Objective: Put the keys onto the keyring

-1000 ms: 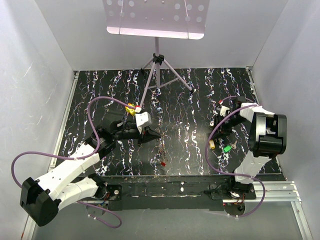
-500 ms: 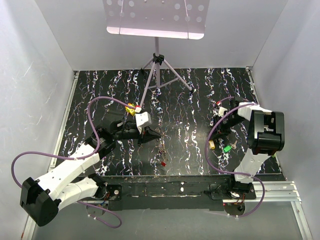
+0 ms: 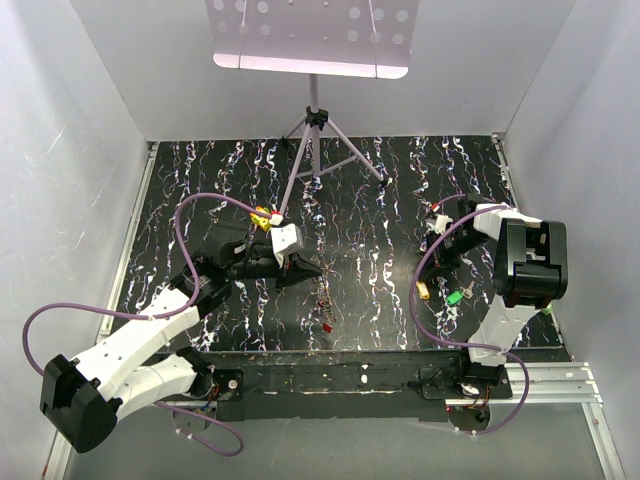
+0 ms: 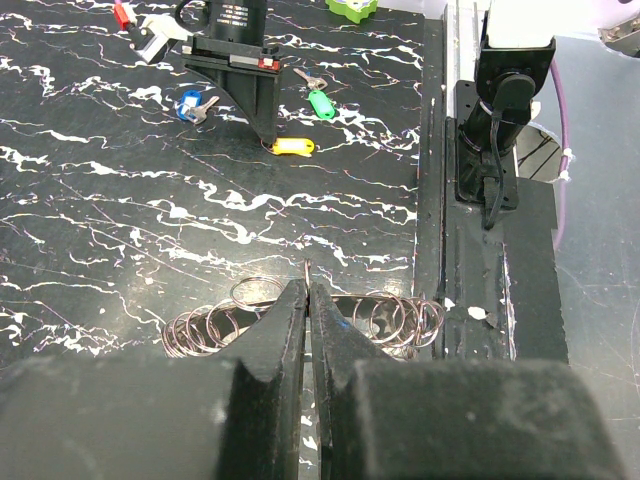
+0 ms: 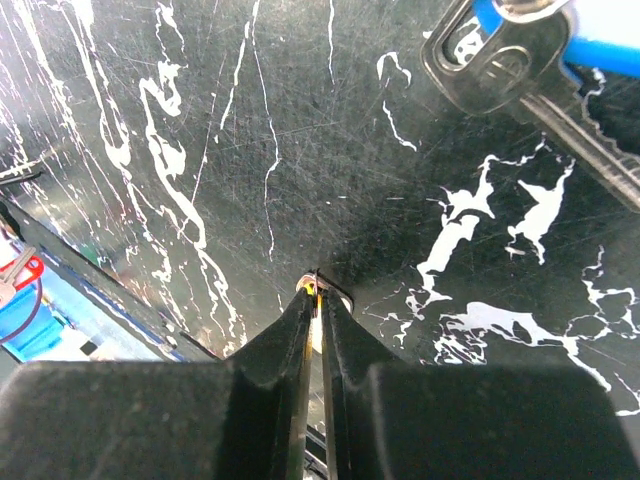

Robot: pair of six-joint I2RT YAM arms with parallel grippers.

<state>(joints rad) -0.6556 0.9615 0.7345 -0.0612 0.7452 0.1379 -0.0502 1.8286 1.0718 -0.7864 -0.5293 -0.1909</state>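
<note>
My left gripper [image 3: 312, 268] [image 4: 308, 290] is shut on the thin wire of the keyring [image 4: 400, 315], a string of coppery wire loops that trails onto the black mat [image 3: 322, 300]. At the right, my right gripper [image 3: 429, 282] [image 5: 318, 290] points down at the mat, its jaws pinched on the edge of the yellow-orange key [image 4: 293, 147] [image 3: 425, 291]. A green key [image 4: 318, 102] [image 3: 455, 297] lies just beside it. A blue key [image 4: 187, 105] [image 5: 520, 50] lies farther off, and a red key [image 4: 123, 14] is on the keyring.
A music stand's tripod [image 3: 315, 150] stands at the back middle of the marbled black mat [image 3: 380, 230]. White walls close in both sides. The arms' black base rail [image 3: 330, 375] runs along the near edge, with purple cables looping off both arms.
My right gripper's jaws have closed in on the yellow-orange key and its arm has shifted slightly left. The left arm and keyring have stayed put.
</note>
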